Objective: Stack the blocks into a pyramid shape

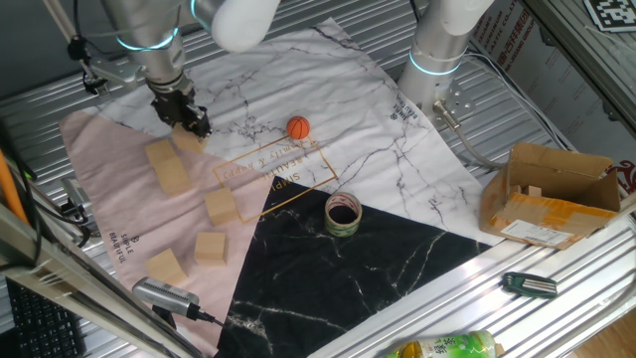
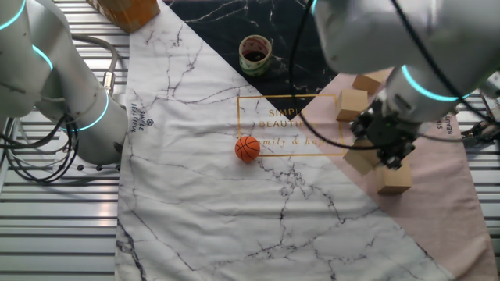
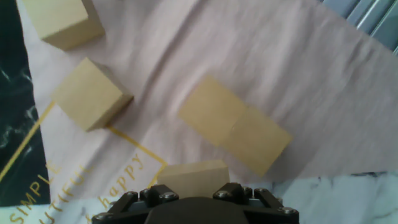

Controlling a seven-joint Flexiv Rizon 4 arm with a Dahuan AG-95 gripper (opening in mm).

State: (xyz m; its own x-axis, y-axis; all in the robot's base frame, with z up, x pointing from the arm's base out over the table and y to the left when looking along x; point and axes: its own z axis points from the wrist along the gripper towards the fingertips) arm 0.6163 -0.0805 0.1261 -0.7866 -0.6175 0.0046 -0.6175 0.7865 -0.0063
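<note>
Five light-tan wooden blocks lie on the pink corner of the cloth. Two of them [image 3: 236,127] touch side by side in a row, seen in one fixed view as the pair [image 1: 167,165]. Three single blocks [image 1: 221,206] [image 1: 210,247] [image 1: 166,267] lie apart nearer the front. My gripper [image 1: 189,125] is shut on the sixth block [image 3: 193,177], just beyond the pair on the ball's side. In the other fixed view the gripper [image 2: 384,148] hides part of the group. Blocks [image 2: 353,104] [image 2: 396,179] show around it.
An orange ball [image 1: 298,127] rests mid-cloth. A tape roll [image 1: 343,214] stands at the edge of the black patch. A brown cardboard box [image 1: 552,194] is at the right. A second arm's base [image 1: 437,55] stands behind the cloth. A silver tool [image 1: 164,293] lies by the front-left blocks.
</note>
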